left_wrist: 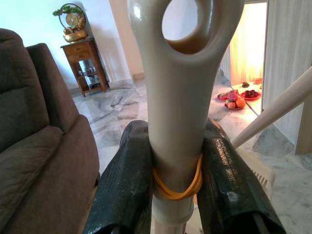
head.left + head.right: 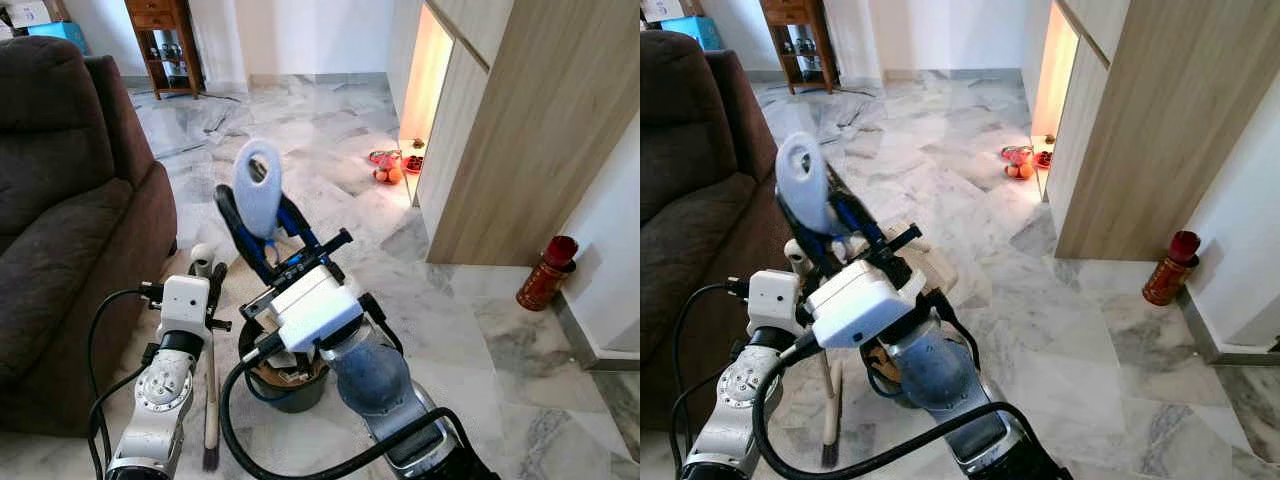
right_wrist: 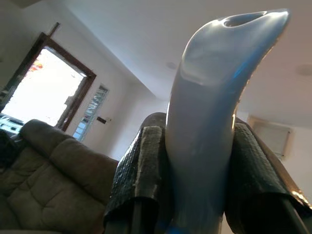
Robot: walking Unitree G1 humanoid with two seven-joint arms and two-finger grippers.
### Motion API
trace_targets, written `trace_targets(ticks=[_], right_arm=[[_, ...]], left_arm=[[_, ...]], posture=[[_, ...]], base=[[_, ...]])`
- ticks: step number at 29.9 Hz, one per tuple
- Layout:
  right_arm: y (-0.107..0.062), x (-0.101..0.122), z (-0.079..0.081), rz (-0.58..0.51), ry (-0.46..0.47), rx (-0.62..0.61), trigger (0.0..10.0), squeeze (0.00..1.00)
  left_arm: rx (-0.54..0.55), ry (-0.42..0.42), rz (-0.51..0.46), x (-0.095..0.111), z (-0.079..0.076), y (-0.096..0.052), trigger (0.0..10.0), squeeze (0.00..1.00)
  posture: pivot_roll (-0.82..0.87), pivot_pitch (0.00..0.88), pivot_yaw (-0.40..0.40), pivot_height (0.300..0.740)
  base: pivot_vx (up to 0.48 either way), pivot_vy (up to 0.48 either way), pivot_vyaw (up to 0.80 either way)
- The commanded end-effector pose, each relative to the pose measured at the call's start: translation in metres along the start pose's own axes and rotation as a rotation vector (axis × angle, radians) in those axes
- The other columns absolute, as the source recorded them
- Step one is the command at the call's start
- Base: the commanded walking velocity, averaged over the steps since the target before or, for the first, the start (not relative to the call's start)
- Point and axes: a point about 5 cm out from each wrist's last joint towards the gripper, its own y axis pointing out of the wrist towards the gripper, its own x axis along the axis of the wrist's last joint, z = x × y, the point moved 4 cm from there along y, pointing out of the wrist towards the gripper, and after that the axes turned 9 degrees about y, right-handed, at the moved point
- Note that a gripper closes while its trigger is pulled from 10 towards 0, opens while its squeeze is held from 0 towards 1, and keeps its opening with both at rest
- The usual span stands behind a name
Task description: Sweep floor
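So the bot's got both tools in hand already. Closest in, at about 7 o'clock in the head view, the left gripper (image 1: pixel 175 195) has its two black fingers clamped tight on the beige broom handle (image 1: pixel 178 122), just under the hang-hole, with an orange rubber band (image 1: pixel 178 187) wrapped round the handle right there. The broom stick runs down toward the floor beside the brown sofa (image 2: pixel 60 230), and you can see the bristle end near 7 o'clock low down. Right next to it, near the middle of the view, the right gripper (image 3: pixel 195 180) is closed snug on the pale blue dustpan handle (image 2: pixel 258 190), which sticks up toward 12 o'clock. Under the right wrist there's a dark bin (image 2: pixel 290 385) with some rubbish in it, sitting on the marble floor (image 2: pixel 440 310). Further out at 1 o'clock there's a plate of fruit (image 2: pixel 388 168) on the floor by the wooden cabinet (image 2: pixel 520 150), a red canister (image 2: pixel 546 272) at 3 o'clock, and a wooden side table (image 2: pixel 165 40) way back at 11. I'd say this is past the start of the actual sweeping: tools gripped, rubbish already tipped into the bin. Next move probably needs the dustpan lowered flat to the floor and the broom angled to drag dirt toward it without knocking the bin.
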Motion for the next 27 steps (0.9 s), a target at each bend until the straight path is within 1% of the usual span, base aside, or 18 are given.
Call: trace_targets(ticks=[1,5,7,12,15,17,18,19,20,21,22,25,26,27], right_arm=[[0.007,0.024,0.003,-0.119,-0.049,0.038,10.0,0.0],[0.004,0.02,0.006,-0.106,-0.081,0.061,10.0,0.0],[0.003,0.017,0.006,-0.102,-0.115,0.076,10.0,0.0],[0.003,0.013,0.005,-0.089,-0.127,0.076,10.0,0.0],[0.002,0.007,0.0,-0.063,-0.171,0.064,10.0,0.0],[0.002,0.0,-0.006,-0.031,-0.215,0.048,10.0,0.0],[0.001,-0.004,-0.01,-0.019,-0.23,0.039,10.0,0.0],[0.0,-0.01,-0.02,0.007,-0.271,0.022,10.0,0.0],[0.0,-0.01,-0.02,0.007,-0.271,0.022,10.0,0.0],[-0.002,-0.018,-0.034,0.042,-0.313,-0.007,10.0,0.0],[-0.003,-0.02,-0.039,0.054,-0.323,-0.02,10.0,0.0],[-0.011,-0.034,-0.074,0.123,-0.412,-0.092,10.0,0.0],[-0.019,-0.041,-0.095,0.172,-0.463,-0.138,10.0,0.0],[-0.022,-0.044,-0.102,0.189,-0.481,-0.154,10.0,0.0]], left_arm=[[0.01,0.028,-0.053,0.012,0.002,0.001,10.0,0.0],[0.007,0.025,-0.054,0.012,0.001,0.001,10.0,0.0],[0.003,0.025,-0.054,0.012,0.0,0.001,10.0,0.0],[-0.001,0.025,-0.054,0.011,-0.001,0.001,10.0,0.0],[-0.003,0.025,-0.054,0.011,-0.002,0.0,10.0,0.0],[-0.005,0.024,-0.055,0.012,-0.002,0.0,10.0,0.0],[-0.006,0.023,-0.055,0.011,-0.003,0.0,10.0,0.0],[-0.008,0.023,-0.054,0.011,-0.003,0.0,10.0,0.0],[-0.008,0.023,-0.054,0.011,-0.003,0.0,10.0,0.0],[-0.008,0.022,-0.055,0.012,-0.003,0.0,10.0,0.0],[-0.008,0.021,-0.055,0.012,-0.003,0.0,10.0,0.0],[-0.01,0.022,-0.055,0.011,-0.002,0.0,10.0,0.0],[-0.009,0.023,-0.055,0.011,-0.001,0.0,10.0,0.0],[-0.009,0.023,-0.054,0.011,-0.001,0.0,10.0,0.0]], posture=[[0.19,0.0,0.017,0.74],[0.19,0.0,0.018,0.74],[0.19,0.0,0.018,0.74],[0.18,0.0,0.018,0.74],[0.18,0.0,0.018,0.74],[0.18,0.0,0.017,0.74],[0.18,0.0,0.017,0.74],[0.18,0.0,0.017,0.74],[0.18,0.0,0.017,0.74],[0.18,0.0,0.017,0.74],[0.18,0.0,0.017,0.74],[0.18,0.0,0.018,0.74],[0.17,0.0,0.02,0.74],[0.17,0.0,0.02,0.74]], base=[[0.0,0.0,0.0],[0.0,0.0,0.0],[0.0,0.0,0.0],[0.0,0.0,0.0],[0.0,0.0,0.0],[0.0,0.0,0.0],[0.0,0.0,0.0],[0.0,0.0,0.0],[0.0,0.0,0.0],[0.0,0.0,0.0],[0.0,0.0,0.0],[0.0,0.0,0.0],[0.0,0.0,0.0],[0.0,0.0,0.0]])
